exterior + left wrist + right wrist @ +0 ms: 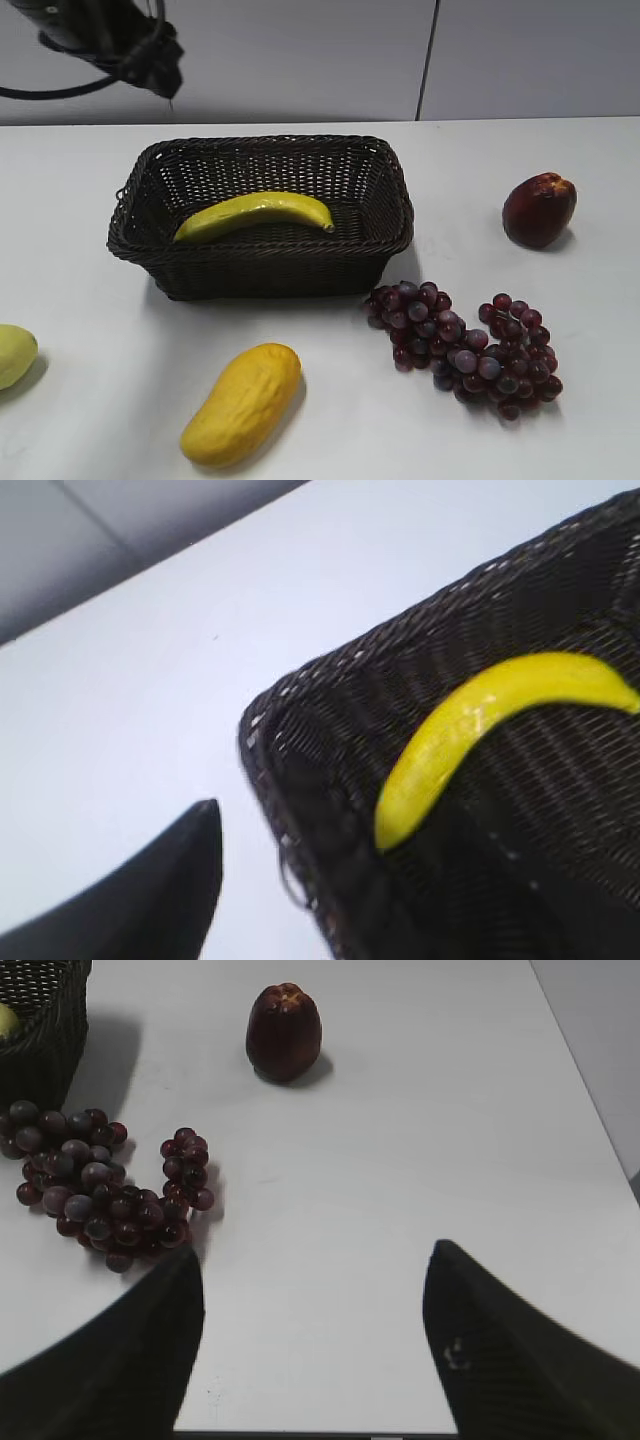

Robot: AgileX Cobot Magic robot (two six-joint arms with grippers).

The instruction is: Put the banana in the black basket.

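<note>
The banana (255,213) is long, curved and yellow. It lies inside the black basket (270,272), a large dark woven rectangle at the middle of the table. The left wrist view looks down on the banana (470,730) and the basket's corner rim (268,742). My left gripper (160,70) hangs high above the basket's far left corner and holds nothing. Both of its fingers (160,890) show, wide apart, so it reads as open. My right gripper (315,1280) is open and empty over bare table, right of the basket (40,1045).
A plump yellow-orange fruit (242,403) lies in front of the basket. A pale yellow-green fruit (12,355) sits at the left edge. Dark grapes (465,350) (100,1190) lie right of the basket, and a dark red fruit (539,208) (284,1032) lies beyond them.
</note>
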